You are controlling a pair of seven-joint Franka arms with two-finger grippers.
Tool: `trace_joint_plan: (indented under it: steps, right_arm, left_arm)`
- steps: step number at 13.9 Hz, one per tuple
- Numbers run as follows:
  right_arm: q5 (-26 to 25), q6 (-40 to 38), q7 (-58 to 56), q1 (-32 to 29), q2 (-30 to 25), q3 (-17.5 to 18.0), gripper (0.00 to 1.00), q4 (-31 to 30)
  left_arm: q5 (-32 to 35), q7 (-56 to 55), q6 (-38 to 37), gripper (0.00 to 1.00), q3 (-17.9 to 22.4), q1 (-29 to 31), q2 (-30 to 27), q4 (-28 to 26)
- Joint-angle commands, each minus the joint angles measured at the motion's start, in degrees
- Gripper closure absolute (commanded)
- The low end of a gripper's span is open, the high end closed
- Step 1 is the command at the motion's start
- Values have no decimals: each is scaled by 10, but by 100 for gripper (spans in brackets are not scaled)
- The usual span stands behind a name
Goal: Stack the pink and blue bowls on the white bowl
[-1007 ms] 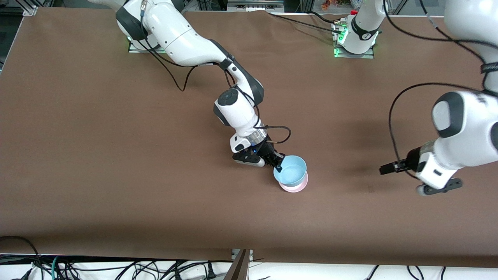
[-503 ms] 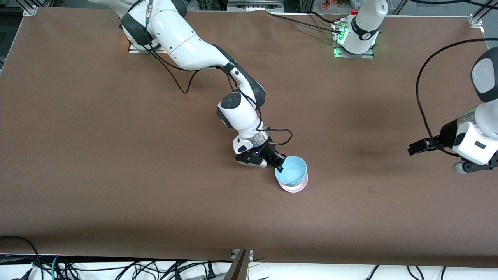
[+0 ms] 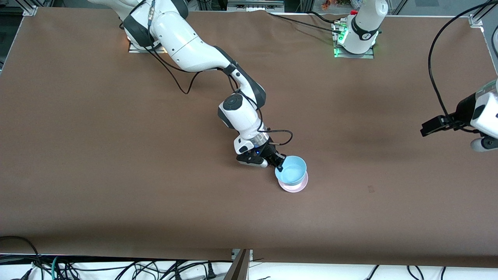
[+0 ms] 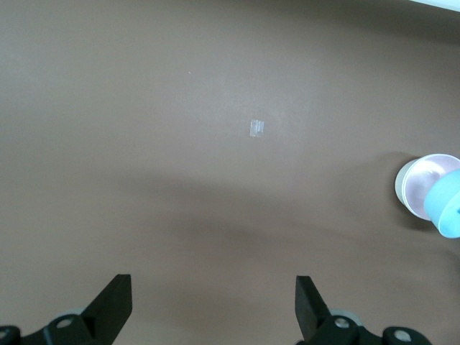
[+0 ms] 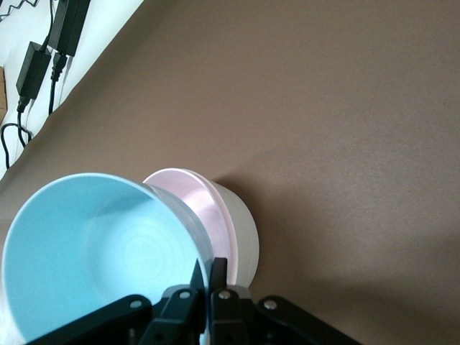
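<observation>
Right gripper (image 3: 278, 167) fingers pinch blue bowl (image 3: 291, 174) rim, lowered over pink bowl (image 3: 294, 187); left gripper (image 4: 213, 305), fingers wide apart and empty, retreated toward worktop edge.

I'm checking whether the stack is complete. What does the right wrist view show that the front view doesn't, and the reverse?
Only the right wrist view shows the white bowl under the pink bowl, and the right gripper shut on the blue bowl, one of the fingers inside the rim. Only the front view shows the left gripper, still moving in the air over the left arm's end of the table. Both show the blue bowl held tilted above the pink one, not yet seated.
</observation>
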Motion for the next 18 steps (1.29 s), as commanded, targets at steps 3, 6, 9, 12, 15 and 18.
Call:
trace_joint_plan:
  steps: [3,6,9,12,15,18]
  right_arm:
    - [1,4,3,5,17,-7,100,29]
    - [1,4,3,5,17,-7,99,29]
    - [1,4,2,5,17,-7,93,29]
    - [0,4,2,5,17,-8,90,30]
    - [1,4,2,5,17,-8,87,33]
    - [0,4,2,5,17,-8,86,33]
  left_arm:
    - [9,28,-19,0,-5,2,-11,-9]
    - [7,52,-22,0,0,2,-5,-8]
    - [5,52,-23,0,1,12,-4,-8]
    - [4,52,-24,0,0,13,-2,-7]
    - [4,52,-25,0,0,14,-1,-7]
    - [4,52,-25,0,0,14,-1,-7]
